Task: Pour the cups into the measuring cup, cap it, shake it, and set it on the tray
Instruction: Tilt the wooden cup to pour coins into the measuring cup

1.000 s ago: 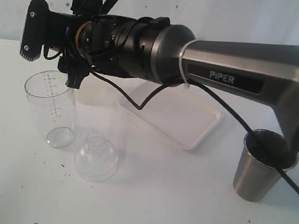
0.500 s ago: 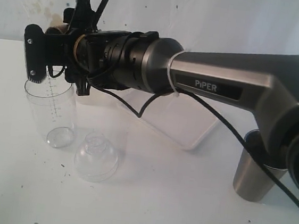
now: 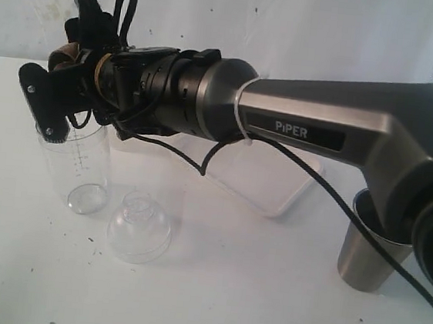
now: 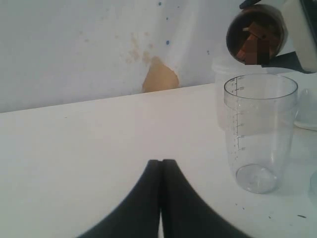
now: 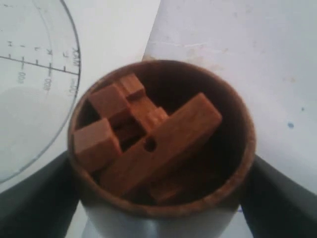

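Silver-grey rounded metal cup [image 5: 228, 148], holding wooden blocks [image 5: 158, 144], tilts above the clear graduated cylindrical plastic measuring cup [image 3: 73, 166], pinched by the right gripper [image 5: 158, 198]; left gripper [image 4: 161, 198] is pressed together.

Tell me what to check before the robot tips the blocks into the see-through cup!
1. Right pincer grips the small rounded silver-grey metal cup: ok.
2. Brown wooden blocks inside it: ok.
3. Tall clear plastic measuring cup upright, empty: ok.
4. Metal cup's mouth lined up over it: cannot tell.
5. Clear dome-shaped plastic lid off, beside it: ok.
6. Left pincer shut, out of the way: ok.
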Controlling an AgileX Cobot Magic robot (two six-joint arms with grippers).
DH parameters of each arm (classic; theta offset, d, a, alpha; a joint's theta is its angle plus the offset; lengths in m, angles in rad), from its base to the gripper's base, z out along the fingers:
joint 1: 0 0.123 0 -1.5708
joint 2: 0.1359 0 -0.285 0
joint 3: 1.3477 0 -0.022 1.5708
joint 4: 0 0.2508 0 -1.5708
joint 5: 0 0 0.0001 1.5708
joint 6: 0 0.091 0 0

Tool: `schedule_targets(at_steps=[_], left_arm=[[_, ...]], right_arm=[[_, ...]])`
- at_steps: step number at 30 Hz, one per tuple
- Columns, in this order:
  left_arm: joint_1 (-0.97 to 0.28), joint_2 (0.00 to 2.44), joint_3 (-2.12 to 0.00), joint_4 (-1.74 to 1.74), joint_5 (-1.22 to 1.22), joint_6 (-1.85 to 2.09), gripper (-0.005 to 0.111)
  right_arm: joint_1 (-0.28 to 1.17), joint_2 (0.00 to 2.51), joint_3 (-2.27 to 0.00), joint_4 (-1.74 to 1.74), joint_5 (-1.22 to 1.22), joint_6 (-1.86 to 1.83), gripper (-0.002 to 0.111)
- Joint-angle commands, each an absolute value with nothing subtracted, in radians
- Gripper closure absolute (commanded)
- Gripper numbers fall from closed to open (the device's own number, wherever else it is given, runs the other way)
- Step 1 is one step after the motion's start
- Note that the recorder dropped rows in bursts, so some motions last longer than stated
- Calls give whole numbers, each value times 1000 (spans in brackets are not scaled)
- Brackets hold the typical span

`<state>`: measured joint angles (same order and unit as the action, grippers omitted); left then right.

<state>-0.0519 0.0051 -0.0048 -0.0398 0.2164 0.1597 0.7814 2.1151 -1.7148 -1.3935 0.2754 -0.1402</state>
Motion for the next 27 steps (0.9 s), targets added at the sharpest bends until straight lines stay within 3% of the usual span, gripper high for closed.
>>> schedule_targets(at_steps=[1, 27], left_arm=[[-52, 0, 0, -40, 203, 158, 107], [-52, 0, 0, -40, 203, 158, 107]], right_arm=[[786, 2106, -1723, -1407, 288, -184, 108], [822, 2106, -1723, -1500, 342, -361, 108]])
